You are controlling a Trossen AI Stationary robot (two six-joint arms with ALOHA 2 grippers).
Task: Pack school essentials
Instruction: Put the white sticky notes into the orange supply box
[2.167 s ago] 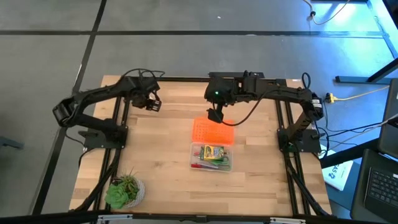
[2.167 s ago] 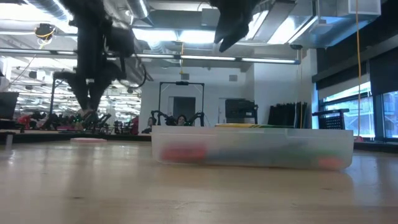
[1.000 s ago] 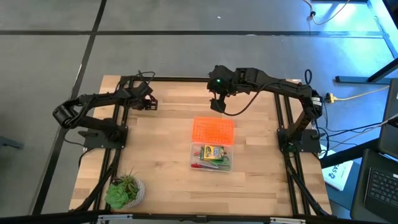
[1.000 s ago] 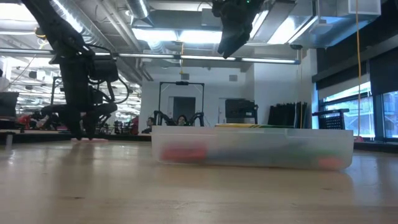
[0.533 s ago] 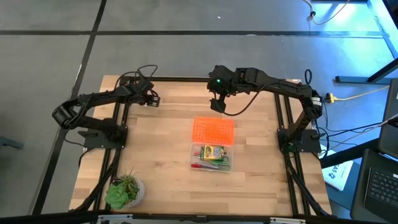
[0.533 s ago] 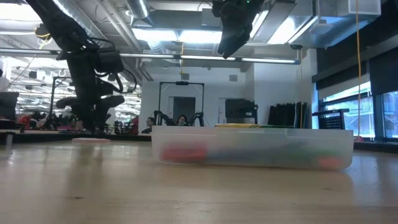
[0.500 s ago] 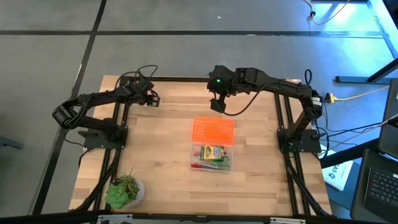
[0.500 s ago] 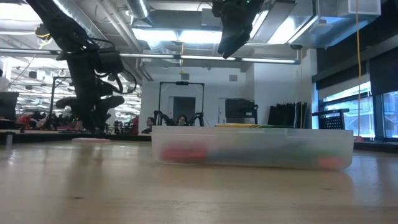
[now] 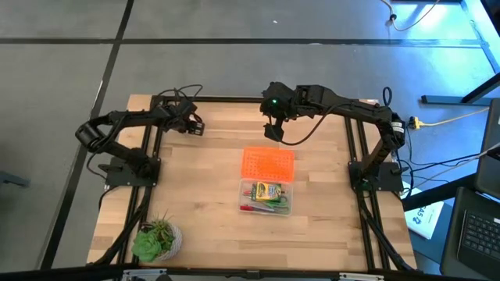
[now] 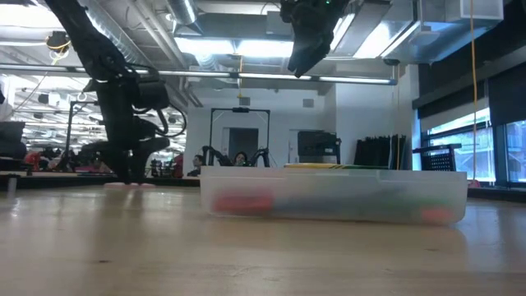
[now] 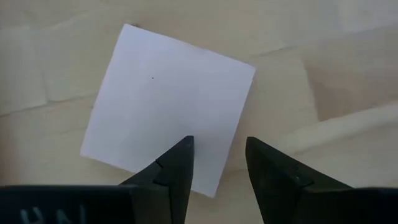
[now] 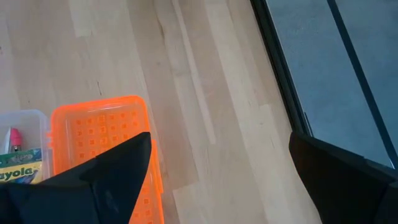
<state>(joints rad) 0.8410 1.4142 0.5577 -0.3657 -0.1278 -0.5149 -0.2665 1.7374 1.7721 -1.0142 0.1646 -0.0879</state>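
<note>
wooden table [image 11: 323, 81], note pad [image 11: 168, 106] beneath left pincer [image 11: 219, 163], jaws apart

Table [image 9: 203, 226]: pale wood boards, smooth with a low sheen, faint grain and plank seams showing. Note pad [image 11: 168, 109]: matt paper, flat and unmarked; orange lid [image 12: 102, 140]: glossy perforated plastic, beside a clear plastic box [image 10: 333, 196] with frosted, translucent walls. Left gripper [image 11: 217, 168] and right gripper [image 12: 217, 168]: dark matt plastic-looking fingers; table frame rails [image 9: 355, 156]: black metal.

Left end effector [image 9: 194, 125] hides the note pad [image 11: 168, 109] overhead.
</note>
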